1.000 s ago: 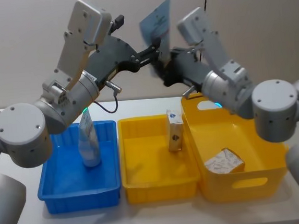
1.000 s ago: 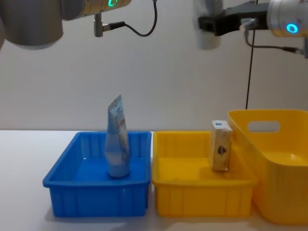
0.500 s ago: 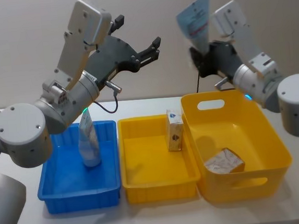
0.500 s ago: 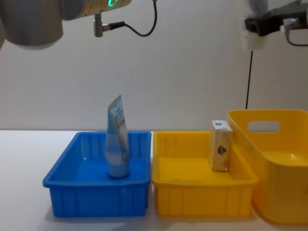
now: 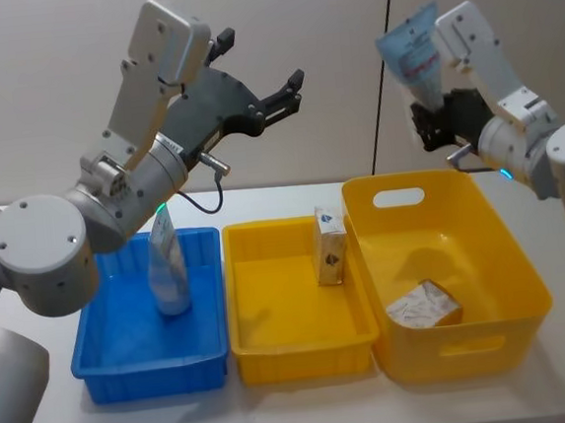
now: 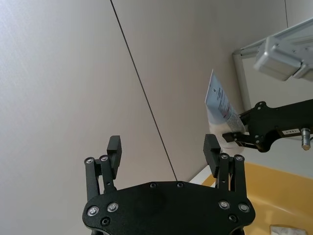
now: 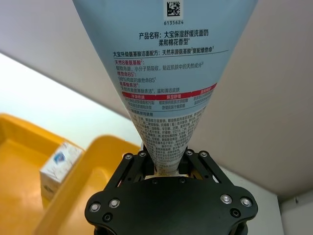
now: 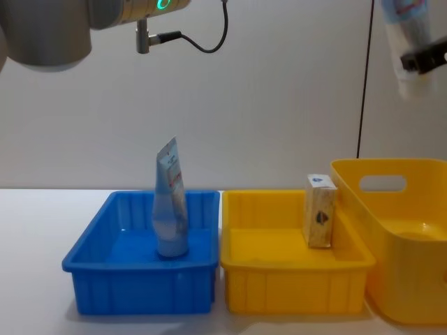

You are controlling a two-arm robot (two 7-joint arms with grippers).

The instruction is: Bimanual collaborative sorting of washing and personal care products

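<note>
My right gripper (image 5: 435, 124) is shut on the cap end of a pale-blue squeeze tube (image 5: 413, 54), holding it upright with the crimped end up, high over the far right side of the yellow basket (image 5: 526, 279). The right wrist view shows the gripper (image 7: 166, 164) clamped around the tube (image 7: 166, 73). The tube (image 8: 412, 38) also shows in the chest view's top right. My left gripper (image 5: 258, 70) hangs open and empty, high above the yellow bin (image 5: 305, 353), with its fingers spread wide (image 6: 163, 147). A second tube (image 5: 167, 266) stands in the blue bin (image 5: 96, 347). A tan-and-white carton (image 5: 330, 247) stands upright in the yellow bin.
Blue bin (image 8: 140, 293), yellow bin (image 8: 293, 293) and the taller yellow basket (image 8: 419, 279) stand side by side on the white table. Another carton (image 5: 424, 305) lies tilted in the basket. A wall rises close behind the bins.
The right arm has carried the tube to the right and away from the left gripper, which met it a second ago. The left arm has stayed in place, open.
</note>
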